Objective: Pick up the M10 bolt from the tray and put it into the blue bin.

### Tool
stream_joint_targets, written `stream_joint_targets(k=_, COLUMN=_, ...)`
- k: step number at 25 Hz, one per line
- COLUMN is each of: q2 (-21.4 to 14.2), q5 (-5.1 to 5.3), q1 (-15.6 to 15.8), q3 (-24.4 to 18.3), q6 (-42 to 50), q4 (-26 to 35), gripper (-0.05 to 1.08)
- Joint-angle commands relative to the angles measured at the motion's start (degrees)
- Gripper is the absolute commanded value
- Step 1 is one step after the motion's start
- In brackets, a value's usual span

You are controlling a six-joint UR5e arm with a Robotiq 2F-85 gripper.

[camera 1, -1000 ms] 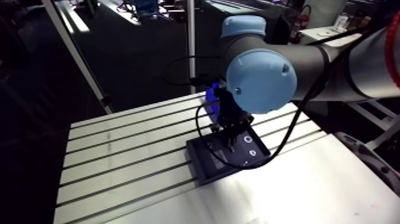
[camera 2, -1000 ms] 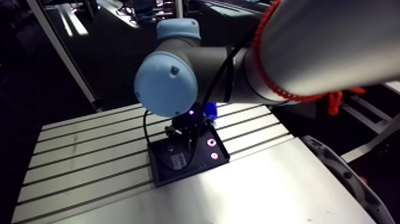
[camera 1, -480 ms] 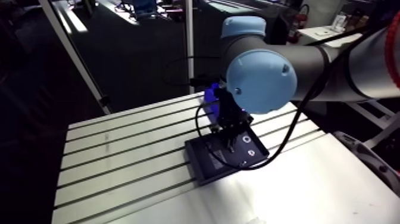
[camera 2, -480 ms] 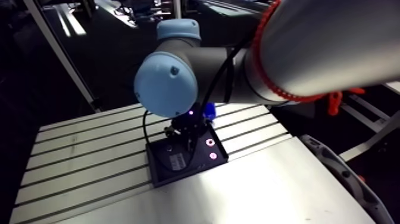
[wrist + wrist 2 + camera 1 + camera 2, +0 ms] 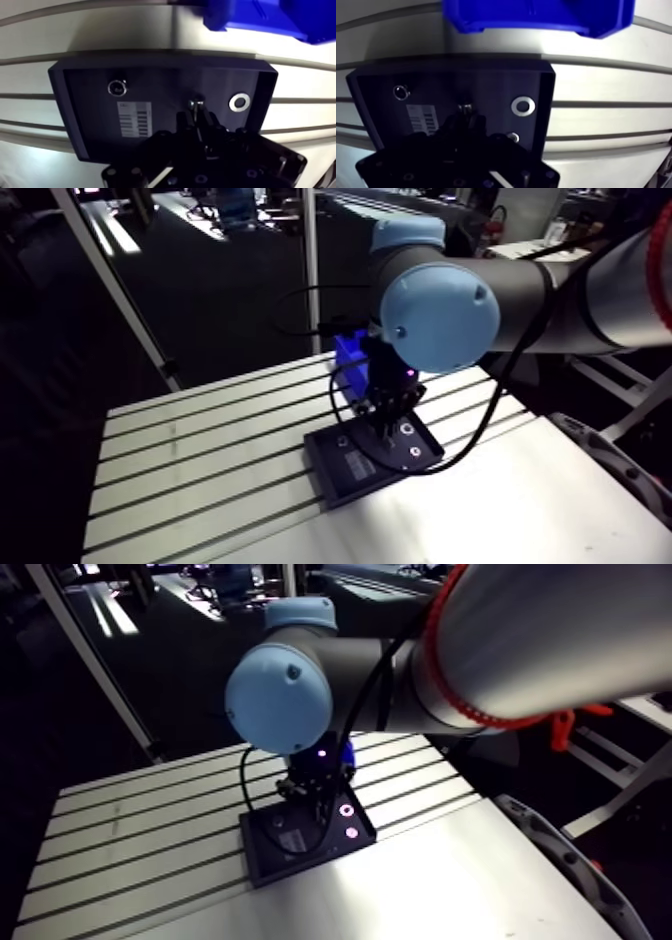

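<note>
The black tray [image 5: 90,130] lies on the slotted table under my gripper [image 5: 197,114]. In the wrist view the two dark fingers stand close together, shut on a small metal bolt [image 5: 196,103] whose shiny end shows at their tips above the tray floor. Just beyond the tray's far edge stands the blue bin [image 5: 536,15], ahead of the gripper. In the arm view the gripper [image 5: 385,423] hangs over the middle of the tray [image 5: 340,473], with the bin [image 5: 350,353] behind it.
On the tray floor lie a silver washer [image 5: 238,102] to one side of the gripper, a dark round part [image 5: 117,88] to the other, a small ring [image 5: 512,137] and a white barcode label [image 5: 134,119]. Grooved table [image 5: 200,458] stretches away beside the tray.
The arm view has shifted, so the camera moved. The gripper stays over the tray's middle and looks slightly higher above it than before.
</note>
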Motion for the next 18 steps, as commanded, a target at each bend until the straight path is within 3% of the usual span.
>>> stream_joint_targets(k=1, q2=-2.4, q5=-0.15, q1=0.0, q3=-1.3, q6=-0.6, q4=5.1, gripper=1.06)
stream_joint_targets(k=5, q2=-4.6, q5=-0.15, q1=0.1, q3=-3.9, q6=-2.4, q4=11.2, gripper=1.06)
stream_joint_targets(k=12, q2=-8.7, q5=-0.24, q1=0.2, q3=-13.3, q6=-9.2, q4=24.6, gripper=1.06)
stream_joint_targets(k=18, q2=-11.5, q5=-0.77, q1=0.6, q3=-17.6, q6=-26.7, q4=26.4, gripper=1.06)
